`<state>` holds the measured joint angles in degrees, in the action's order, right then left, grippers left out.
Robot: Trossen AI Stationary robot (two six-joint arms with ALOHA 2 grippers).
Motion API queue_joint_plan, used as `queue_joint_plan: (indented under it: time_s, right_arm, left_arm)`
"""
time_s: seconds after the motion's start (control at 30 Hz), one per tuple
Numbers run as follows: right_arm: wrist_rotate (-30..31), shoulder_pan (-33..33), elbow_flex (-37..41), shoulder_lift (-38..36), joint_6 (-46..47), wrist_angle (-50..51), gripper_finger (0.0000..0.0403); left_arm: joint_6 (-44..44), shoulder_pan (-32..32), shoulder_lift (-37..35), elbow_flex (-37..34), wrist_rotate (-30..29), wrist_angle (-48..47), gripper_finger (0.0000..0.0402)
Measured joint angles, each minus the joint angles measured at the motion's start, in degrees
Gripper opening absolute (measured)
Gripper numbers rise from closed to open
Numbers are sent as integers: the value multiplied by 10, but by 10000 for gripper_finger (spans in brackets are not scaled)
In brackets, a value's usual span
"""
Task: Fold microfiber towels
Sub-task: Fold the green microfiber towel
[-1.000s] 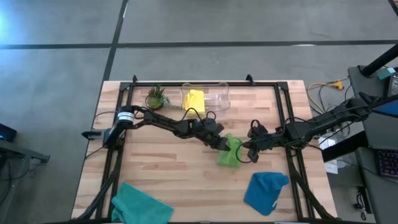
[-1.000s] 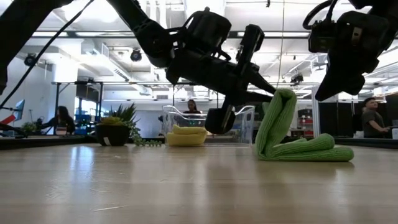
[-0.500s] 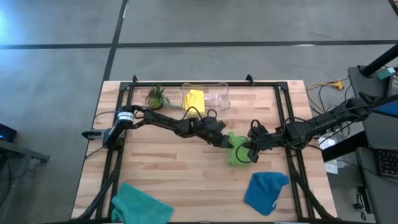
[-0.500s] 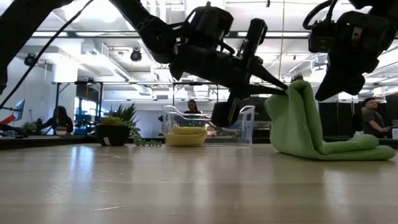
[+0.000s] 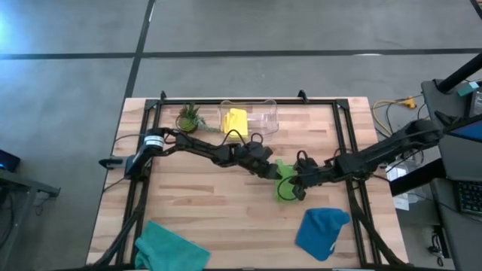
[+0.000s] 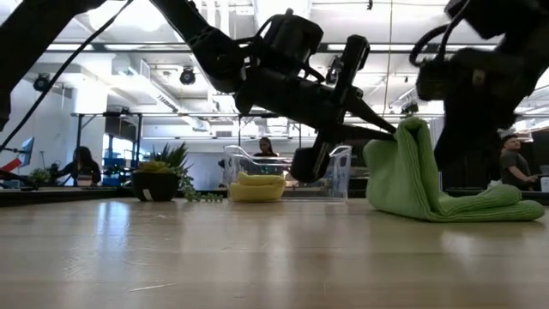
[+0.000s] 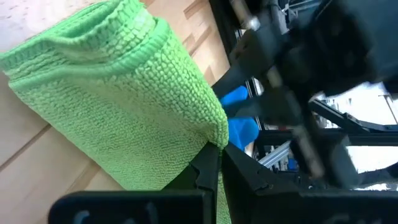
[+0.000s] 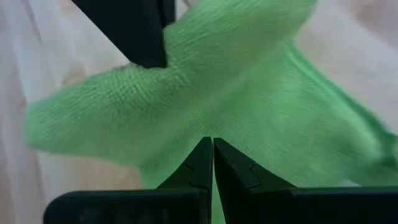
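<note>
The lime green towel (image 5: 285, 183) lies near the table's middle. Part of it stands up in a fold (image 6: 403, 167), and the rest lies flat on the wood (image 6: 485, 204). My left gripper (image 6: 390, 127) is shut on the top of that raised fold. My right gripper (image 8: 212, 144) is shut and hangs low over the same towel from the right (image 5: 292, 188). A blue towel (image 5: 322, 229) lies at the near right and a teal towel (image 5: 169, 247) at the near left. A yellow towel (image 5: 236, 120) lies folded in a clear bin. My left gripper pinches the top edge of the green towel's raised fold (image 7: 214, 127) between its two fingers. It comes slanting down from the table's left. The fold stands up below the fingers while the towel's other end stays on the table. My right gripper has its shut fingertips right at the towel's surface (image 8: 249, 118); I cannot tell whether they touch it.
The clear bin (image 5: 260, 119) and a small potted plant (image 5: 190, 117) stand at the far edge. A black frame (image 5: 343, 135) runs around the table. Bare wood lies between the teal and blue towels.
My left gripper has drawn the raised fold a little toward the table's right, and the towel's flat part has slid and spread the same way. In the last half second my right gripper has come down toward the green towel, still shut.
</note>
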<state>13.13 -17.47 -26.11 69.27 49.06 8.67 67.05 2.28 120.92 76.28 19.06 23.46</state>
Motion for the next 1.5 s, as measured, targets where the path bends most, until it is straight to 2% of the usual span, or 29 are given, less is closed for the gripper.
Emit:
queue_joint_plan:
  time_s: [0.27, 0.47, 0.87, 1.03, 1.27, 1.5]
  right_arm:
    - [-15, 1, -4, 141, 0, -108, 9]
    - [-15, 1, -6, 195, 12, -209, 9]
    - [-16, 26, -31, 212, -20, -238, 9]
    - [-55, 44, -55, 243, -41, -240, 9]
    - [-58, 44, -94, 290, -47, -243, 9]
    - [-55, 46, -101, 277, -56, -231, 9]
  left_arm:
    - [0, 0, -9, -9, 0, 0, 0]
    - [0, -1, -11, -14, 11, -1, 0]
    - [-19, -1, -67, -91, 16, -30, 0]
    - [-19, -4, -69, -96, 23, -16, 0]
    - [-18, -3, -77, -95, 20, -4, 0]
    - [-19, -3, -81, -96, 19, 2, 0]
